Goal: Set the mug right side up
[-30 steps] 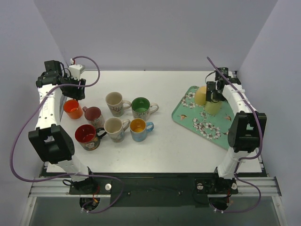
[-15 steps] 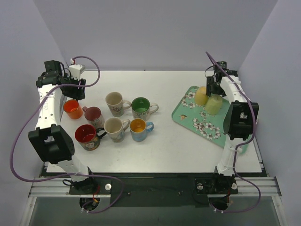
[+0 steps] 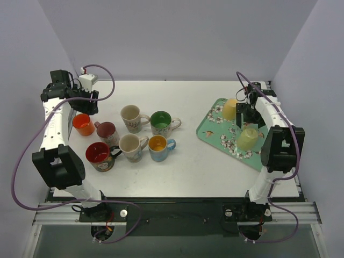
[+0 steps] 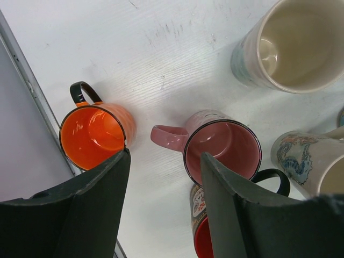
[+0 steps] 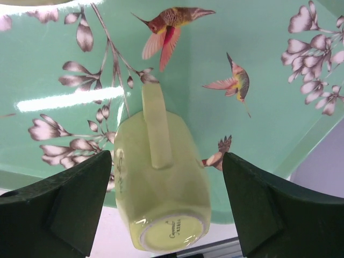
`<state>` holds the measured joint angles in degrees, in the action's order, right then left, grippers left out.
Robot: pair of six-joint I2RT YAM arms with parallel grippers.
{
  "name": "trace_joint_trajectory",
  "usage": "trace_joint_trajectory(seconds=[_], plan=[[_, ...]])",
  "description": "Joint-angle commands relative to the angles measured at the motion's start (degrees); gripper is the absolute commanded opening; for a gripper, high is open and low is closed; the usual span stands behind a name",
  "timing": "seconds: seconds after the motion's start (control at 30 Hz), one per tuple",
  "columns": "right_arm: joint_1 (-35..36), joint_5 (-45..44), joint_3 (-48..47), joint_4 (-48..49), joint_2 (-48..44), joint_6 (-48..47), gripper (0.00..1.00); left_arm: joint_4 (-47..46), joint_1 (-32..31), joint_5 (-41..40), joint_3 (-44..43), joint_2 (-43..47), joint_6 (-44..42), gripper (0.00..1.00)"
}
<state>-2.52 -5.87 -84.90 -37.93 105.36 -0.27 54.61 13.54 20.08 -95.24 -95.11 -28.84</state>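
White table, grey walls. Green mug (image 5: 161,204) stands upside down on the near half of the tray (image 5: 258,54), handle out to the side, base showing to the wrist camera. Right gripper (image 5: 166,157) hangs over it, jaws wide, one either side, apparently not touching, holding nothing. Yellow mug (image 3: 230,109) sits upside down at the tray's far end. Left gripper (image 4: 165,156) is well left of the tray, wide and empty, above upright mugs (image 3: 130,116). Green mug looks like glazed ceramic: stiff, slick, breakable, some weight. Best hold is probably across the body, then tip it onto its base.
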Motion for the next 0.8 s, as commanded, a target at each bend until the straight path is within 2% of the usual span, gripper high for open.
trace_joint_trajectory(seconds=[0.0, 0.1, 0.2, 0.43, 0.5, 0.63, 0.7, 0.77], plan=[[0.5, -1.7, -6.6, -8.9, 1.4, -1.6, 0.81, -1.3, -0.3, 2.1, 0.2, 2.9, -0.9, 0.64], [0.8, -1.3, -13.1, -11.8, 6.2, -2.7, 0.81, -1.5, -0.3, 2.2, 0.8, 3.2, -0.8, 0.64], [1.4, -2.0, -18.9, -16.8, 12.7, -3.5, 0.77, -1.9, -0.3, 2.1, 1.5, 3.5, -1.0, 0.64], [1.6, -3.5, -15.0, -18.0, 15.4, -4.2, 0.72, -2.4, -0.3, 1.3, 2.3, 4.0, -1.5, 0.64], [1.6, -3.0, -14.7, -17.7, 17.1, -4.7, 0.65, -2.3, -0.3, 1.6, 2.1, 4.1, -1.1, 0.64], [1.4, -2.5, -14.8, -17.7, 19.1, -4.8, 0.27, -2.1, -0.2, 2.2, 1.9, 4.3, -1.0, 0.64], [1.1, -2.4, -14.6, -17.5, 18.2, -4.9, 0.0, -1.8, -0.2, 2.1, 1.9, 4.5, -1.0, 0.64], [0.9, -2.2, -14.2, -17.3, 16.3, -5.1, 0.0, -1.4, -0.4, 2.2, 1.6, 4.6, -1.1, 0.64]])
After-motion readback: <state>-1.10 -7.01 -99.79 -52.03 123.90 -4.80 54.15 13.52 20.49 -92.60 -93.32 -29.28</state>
